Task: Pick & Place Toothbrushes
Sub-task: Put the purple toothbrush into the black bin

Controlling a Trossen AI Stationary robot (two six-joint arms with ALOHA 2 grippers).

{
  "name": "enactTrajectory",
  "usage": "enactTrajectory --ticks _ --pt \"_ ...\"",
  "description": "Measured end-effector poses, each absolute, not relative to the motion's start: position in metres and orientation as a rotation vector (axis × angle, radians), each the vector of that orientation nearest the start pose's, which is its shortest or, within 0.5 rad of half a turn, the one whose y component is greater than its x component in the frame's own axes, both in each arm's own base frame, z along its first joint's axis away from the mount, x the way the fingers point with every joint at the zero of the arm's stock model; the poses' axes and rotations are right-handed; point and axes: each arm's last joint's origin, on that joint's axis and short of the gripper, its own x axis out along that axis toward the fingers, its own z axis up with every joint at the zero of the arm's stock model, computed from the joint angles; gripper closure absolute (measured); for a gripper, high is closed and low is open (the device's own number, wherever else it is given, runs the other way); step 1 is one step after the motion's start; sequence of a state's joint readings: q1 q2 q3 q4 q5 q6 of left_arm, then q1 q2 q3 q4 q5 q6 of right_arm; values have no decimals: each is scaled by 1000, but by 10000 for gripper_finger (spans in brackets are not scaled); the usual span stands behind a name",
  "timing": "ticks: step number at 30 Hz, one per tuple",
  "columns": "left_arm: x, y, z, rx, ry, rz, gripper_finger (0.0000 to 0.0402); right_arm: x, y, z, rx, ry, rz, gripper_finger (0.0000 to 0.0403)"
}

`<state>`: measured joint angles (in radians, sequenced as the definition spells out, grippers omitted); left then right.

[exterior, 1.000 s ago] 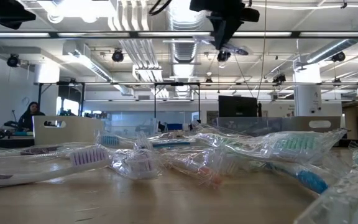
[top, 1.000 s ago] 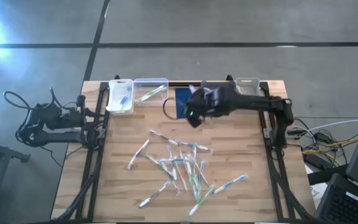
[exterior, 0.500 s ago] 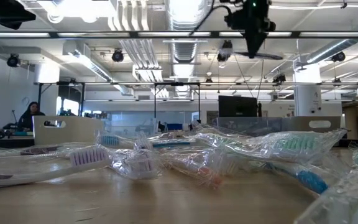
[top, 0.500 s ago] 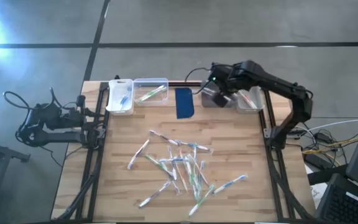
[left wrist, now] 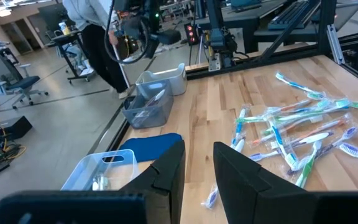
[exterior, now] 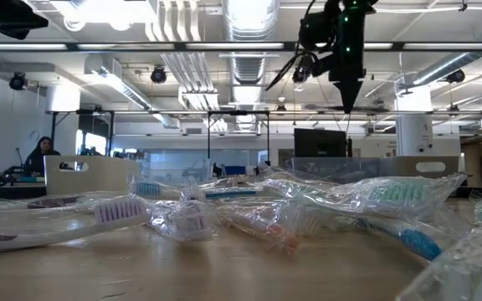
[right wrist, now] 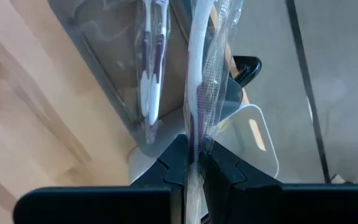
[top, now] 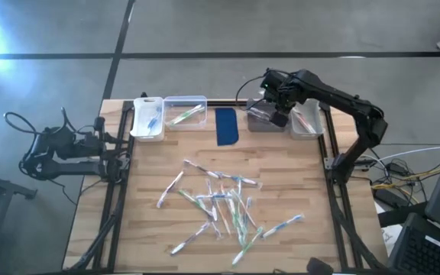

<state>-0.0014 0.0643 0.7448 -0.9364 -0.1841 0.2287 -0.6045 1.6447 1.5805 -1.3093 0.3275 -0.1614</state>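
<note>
Right pincer pinches one wrapped toothbrush by its middle above the table's far-right bins; light, slippery, probably.

I see a pale wooden plank table strewn with white, clear-wrapped toothbrushes accented blue, green and pink, a dark blue rectangular pad, clear plastic bins, and a white wrapped toothbrush between my right gripper's black fingers.
</note>
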Motion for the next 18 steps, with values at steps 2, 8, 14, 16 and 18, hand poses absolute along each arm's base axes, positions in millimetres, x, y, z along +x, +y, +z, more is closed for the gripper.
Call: enactTrajectory --ticks 2,8,14,16,18 --pt "2 5 297 251 275 152 312 245 -186 313 84 1459 -651 381" --pt "2 5 297 251 275 152 312 245 -194 300 89 1463 -641 381" --pt "2 5 297 251 275 152 312 252 -206 282 107 1519 -610 381" --pt "2 5 297 251 275 152 312 254 -210 276 112 1528 -609 381" --pt "2 5 297 251 275 152 312 255 -213 272 118 1540 -604 381"
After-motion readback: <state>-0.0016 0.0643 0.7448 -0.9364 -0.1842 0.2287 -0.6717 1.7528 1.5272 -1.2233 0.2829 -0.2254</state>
